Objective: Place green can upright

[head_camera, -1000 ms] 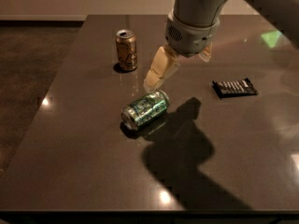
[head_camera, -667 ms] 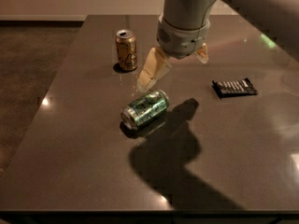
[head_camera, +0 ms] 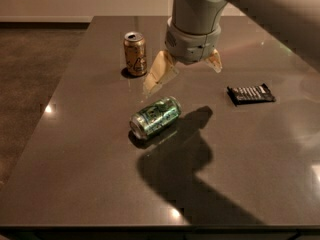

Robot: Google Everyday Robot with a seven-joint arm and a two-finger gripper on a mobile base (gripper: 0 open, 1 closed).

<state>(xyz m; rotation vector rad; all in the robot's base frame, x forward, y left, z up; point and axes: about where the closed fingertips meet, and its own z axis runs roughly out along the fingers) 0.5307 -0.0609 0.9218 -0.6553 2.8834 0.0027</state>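
The green can (head_camera: 155,117) lies on its side in the middle of the dark table (head_camera: 90,164), its silver end facing the front left. My gripper (head_camera: 183,75) hangs above and just behind it, a little to the right. Its two tan fingers are spread wide: one fingertip (head_camera: 151,85) shows clearly at the left, the other is partly hidden behind the grey wrist. Nothing is between them. The gripper does not touch the can.
A gold-brown can (head_camera: 135,53) stands upright at the back left of the gripper. A black wrapped snack bar (head_camera: 250,94) lies to the right. The table's left edge borders a carpeted floor (head_camera: 30,74).
The gripper has moved to the left and slightly nearer, closer to the spot above the green can. The can and other things have not moved.
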